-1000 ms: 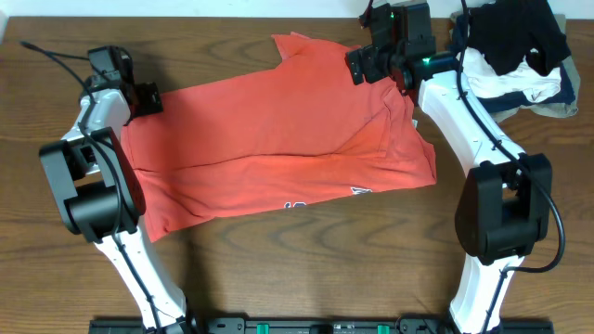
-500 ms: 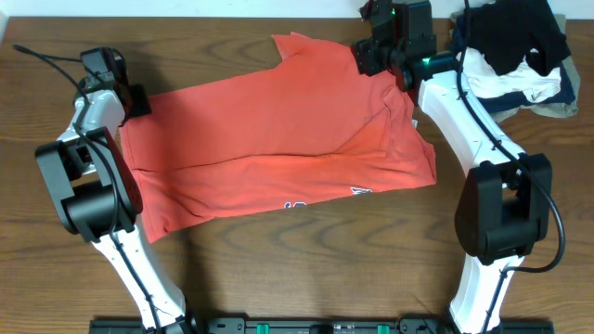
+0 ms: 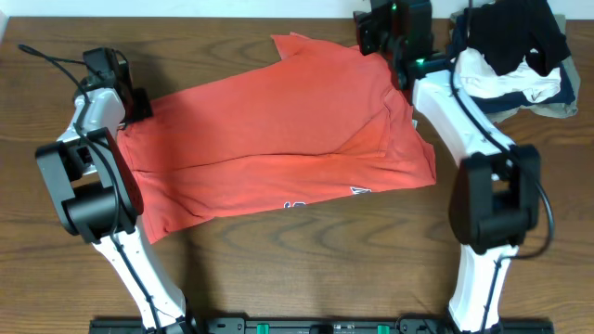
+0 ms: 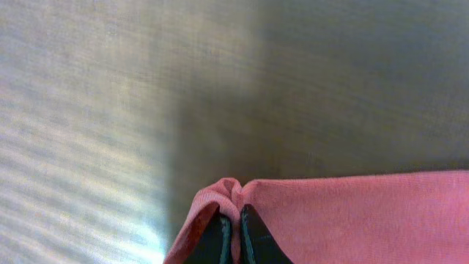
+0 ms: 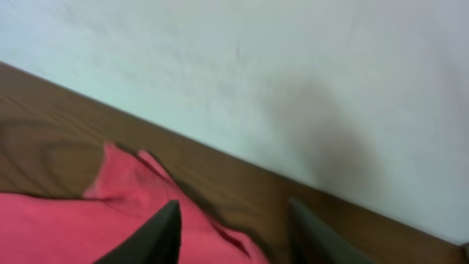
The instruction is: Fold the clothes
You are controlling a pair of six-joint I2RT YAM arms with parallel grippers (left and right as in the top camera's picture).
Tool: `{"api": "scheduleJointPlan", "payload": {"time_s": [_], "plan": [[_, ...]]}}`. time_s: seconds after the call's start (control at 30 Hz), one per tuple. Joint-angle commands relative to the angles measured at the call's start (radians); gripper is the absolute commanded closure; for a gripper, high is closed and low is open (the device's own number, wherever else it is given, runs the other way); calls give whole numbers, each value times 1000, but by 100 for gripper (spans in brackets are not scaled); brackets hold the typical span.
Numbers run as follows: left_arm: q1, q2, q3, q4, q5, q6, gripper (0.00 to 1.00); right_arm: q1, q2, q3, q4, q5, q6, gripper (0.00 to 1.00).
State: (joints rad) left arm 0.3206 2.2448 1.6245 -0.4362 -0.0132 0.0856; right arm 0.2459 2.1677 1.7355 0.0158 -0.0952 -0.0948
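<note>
T-shirt (image 3: pixel 278 130) corner in left hand (image 4: pixel 233 222) — right hand (image 5: pixel 233 211) over far edge.

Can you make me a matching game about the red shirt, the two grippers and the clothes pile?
1 red T-shirt
2 left gripper
3 right gripper
4 clothes pile

A open, holding nothing
B heaped at the far right corner
C spread out in the middle
D shut on the shirt's edge

Pairs: 1-C, 2-D, 3-A, 4-B
</note>
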Motion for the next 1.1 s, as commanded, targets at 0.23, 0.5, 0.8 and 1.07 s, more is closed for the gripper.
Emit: {"api": "scheduleJointPlan", "payload": {"time_s": [0.23, 0.5, 0.8, 1.07], "plan": [[-4, -240, -23, -179, -20, -95, 94, -18, 201, 1, 48, 16, 84, 28], [-55, -292, -24, -224, -20, -95, 94, -50, 268, 1, 64, 16, 106, 27], [-91, -292, -24, -238, -20, -95, 94, -92, 299, 1, 71, 8, 125, 27], [-92, -292, -24, -257, -21, -95, 94, -89, 319, 1, 52, -57, 151, 69]]}}
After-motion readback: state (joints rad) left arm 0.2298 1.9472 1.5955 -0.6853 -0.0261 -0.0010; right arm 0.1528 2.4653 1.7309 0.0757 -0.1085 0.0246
